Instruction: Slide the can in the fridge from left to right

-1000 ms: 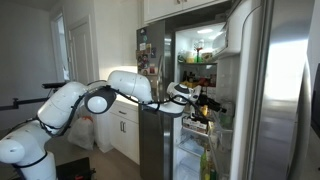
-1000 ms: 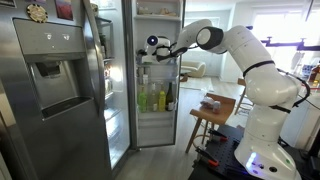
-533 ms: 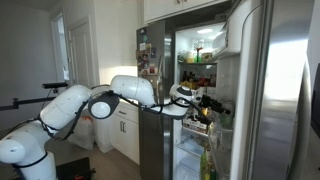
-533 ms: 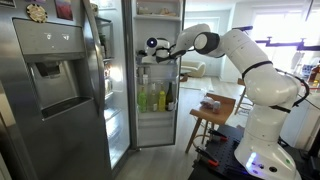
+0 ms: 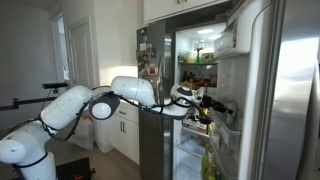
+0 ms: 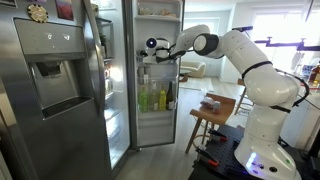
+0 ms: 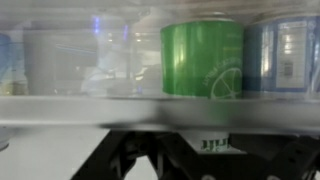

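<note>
The green can (image 7: 200,60) stands upright in a clear bin on the inside of the fridge (image 5: 290,90) door, which is open in both exterior views. The arm reaches to the inner side of the open door at shelf height. In the wrist view my gripper (image 7: 205,150) sits low at the bin edge. Its dark fingers (image 7: 150,150) lie close against both sides of the can's white lower part. The view is blurred. In the exterior views the gripper (image 5: 207,100) (image 6: 146,52) is at the inner side of the open door and the can is hidden.
A blue can (image 7: 285,55) stands just right of the green one, and a clear container (image 7: 60,60) stands to its left. Bottles (image 6: 155,98) fill a lower shelf. A wooden stool (image 6: 212,110) stands beside the robot base, and white cabinets (image 5: 125,130) flank the fridge.
A second ago the arm was slightly farther from the door bin. Since then it has moved a little closer and the gripper has partly closed.
</note>
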Controlling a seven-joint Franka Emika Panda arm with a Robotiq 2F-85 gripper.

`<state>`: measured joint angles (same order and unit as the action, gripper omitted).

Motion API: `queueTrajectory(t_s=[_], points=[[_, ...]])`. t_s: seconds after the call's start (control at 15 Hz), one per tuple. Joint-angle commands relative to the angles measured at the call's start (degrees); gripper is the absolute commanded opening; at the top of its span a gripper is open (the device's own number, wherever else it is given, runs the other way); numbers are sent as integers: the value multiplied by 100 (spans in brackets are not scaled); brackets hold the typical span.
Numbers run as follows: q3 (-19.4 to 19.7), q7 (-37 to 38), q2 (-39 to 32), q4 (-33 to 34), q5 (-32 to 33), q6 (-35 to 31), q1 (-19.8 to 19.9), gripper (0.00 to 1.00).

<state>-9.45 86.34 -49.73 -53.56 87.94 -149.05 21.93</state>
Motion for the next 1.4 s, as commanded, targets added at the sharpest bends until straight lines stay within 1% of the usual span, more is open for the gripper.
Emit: queueTrajectory(t_s=[0.0, 0.07, 0.13, 0.2, 0.27, 0.4, 0.47, 0.53, 0.6, 0.8, 1.33], points=[[131, -56, -251, 430, 123, 136, -71, 36], [151, -59, -239, 411, 120, 162, -62, 32], [182, -25, -215, 369, 143, 173, -49, 26], [203, 1, -191, 326, 165, 169, -44, 74], [239, 56, -161, 289, 216, 157, -49, 75], [272, 93, -126, 250, 284, 149, -65, 88], [298, 94, -129, 255, 296, 152, -69, 97], [323, 91, -124, 253, 312, 153, -72, 100], [353, 101, -123, 252, 344, 151, -76, 100], [460, 125, -149, 278, 420, 157, -83, 100], [564, 133, -127, 210, 473, 232, -8, 100]])
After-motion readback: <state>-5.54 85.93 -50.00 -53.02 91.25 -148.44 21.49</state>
